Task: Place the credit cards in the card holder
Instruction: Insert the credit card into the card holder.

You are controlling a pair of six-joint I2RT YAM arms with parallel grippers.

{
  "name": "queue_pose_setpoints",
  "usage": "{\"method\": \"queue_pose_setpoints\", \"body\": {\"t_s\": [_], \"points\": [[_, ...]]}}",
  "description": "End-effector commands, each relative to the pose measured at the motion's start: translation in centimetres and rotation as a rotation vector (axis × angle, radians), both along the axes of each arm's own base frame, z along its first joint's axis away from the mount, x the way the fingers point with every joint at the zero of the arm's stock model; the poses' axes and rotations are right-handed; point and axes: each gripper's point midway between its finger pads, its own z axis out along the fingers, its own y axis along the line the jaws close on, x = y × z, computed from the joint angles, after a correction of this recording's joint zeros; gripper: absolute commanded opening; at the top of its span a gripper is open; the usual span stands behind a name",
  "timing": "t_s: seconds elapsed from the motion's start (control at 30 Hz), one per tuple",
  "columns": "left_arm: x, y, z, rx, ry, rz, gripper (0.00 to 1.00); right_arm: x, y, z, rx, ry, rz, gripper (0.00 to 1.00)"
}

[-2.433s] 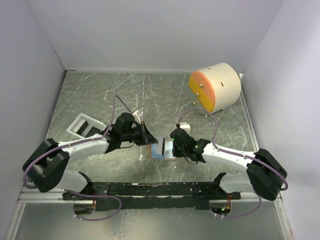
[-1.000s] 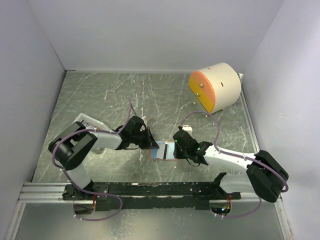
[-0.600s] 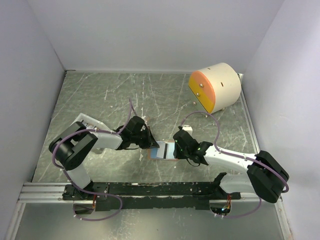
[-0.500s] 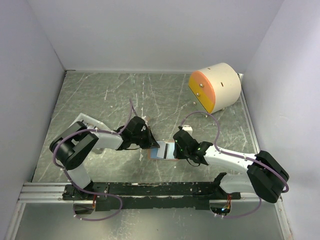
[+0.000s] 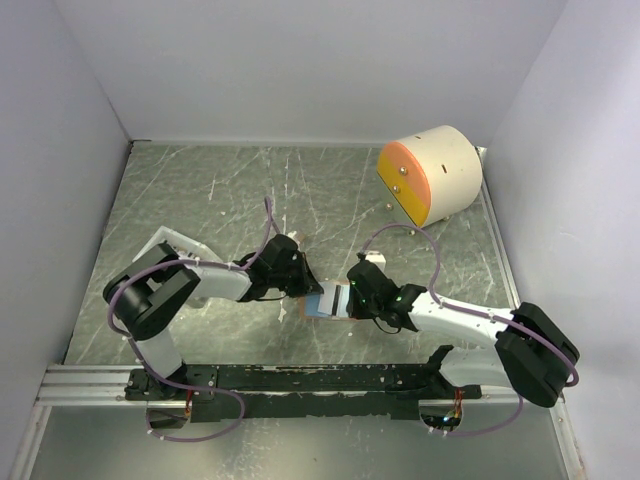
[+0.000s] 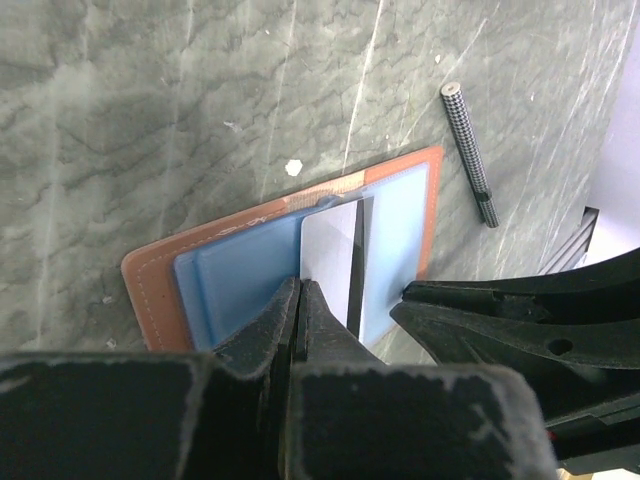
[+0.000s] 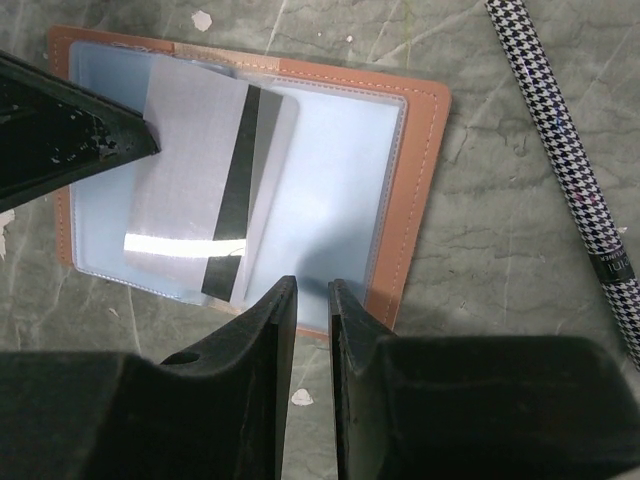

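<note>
One credit card (image 7: 190,180) is now tilted over the open card holder (image 7: 425,170) — the left gripper (image 6: 300,285), clamped on it, still holds it. Right gripper (image 7: 305,285) rests at the holder's near edge, fingers almost together — pinching or not, I cannot tell. Pocketing looks next.

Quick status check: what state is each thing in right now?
card holder: open, lying flat.
credit card: stripe side up, tilted across the holder's inside.
left gripper: shut on the credit card.
right gripper: fingers nearly closed at the holder's edge; grip unclear.
</note>
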Motion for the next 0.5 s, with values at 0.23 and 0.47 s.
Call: {"method": "queue_pose_setpoints", "body": {"t_s": [0.23, 0.47], "points": [[0.3, 0.9, -0.9, 0.065, -0.021, 0.04, 0.07, 0.1, -0.4, 0.3, 0.005, -0.005, -0.025, 0.2], [-0.3, 0.4, -1.2, 0.065, -0.016, 0.026, 0.07, 1.2, -1.8, 1.4, -0.021, -0.038, -0.081, 0.26]]}}
